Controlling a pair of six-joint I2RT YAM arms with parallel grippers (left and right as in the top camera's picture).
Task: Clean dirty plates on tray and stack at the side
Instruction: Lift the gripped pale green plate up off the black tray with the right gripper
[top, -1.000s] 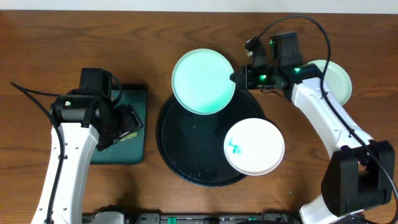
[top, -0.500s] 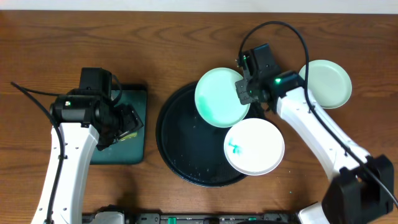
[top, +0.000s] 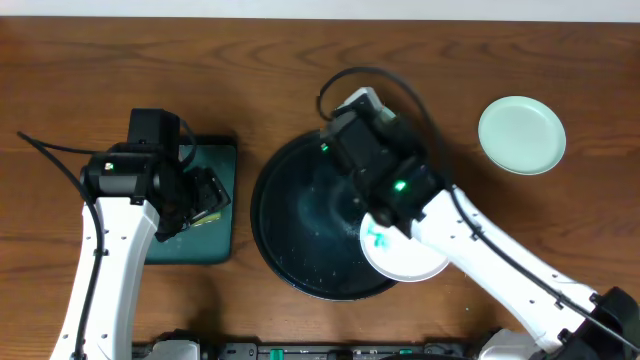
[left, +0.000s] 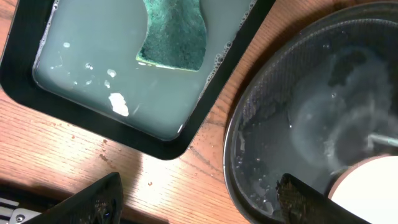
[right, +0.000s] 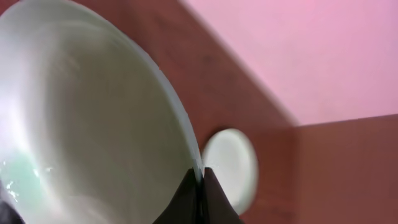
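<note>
Partly, right arm (top: 480, 250) covers white plate (top: 395, 262); sponge tray (top: 205, 245) beside black tray (top: 290, 220).

- This looks like a robotics lab: my left arm (top: 95, 270) and right arm (top: 490, 260) stand at one wooden surface (top: 80, 60), a black cable (top: 50, 150) trailing.
- Washing props: a mint-green plate (top: 521, 134), a sponge (left: 174, 31) in a rectangular tray (left: 168, 148) of soapy water.
- Plain white wall (right: 311, 56) behind.
</note>
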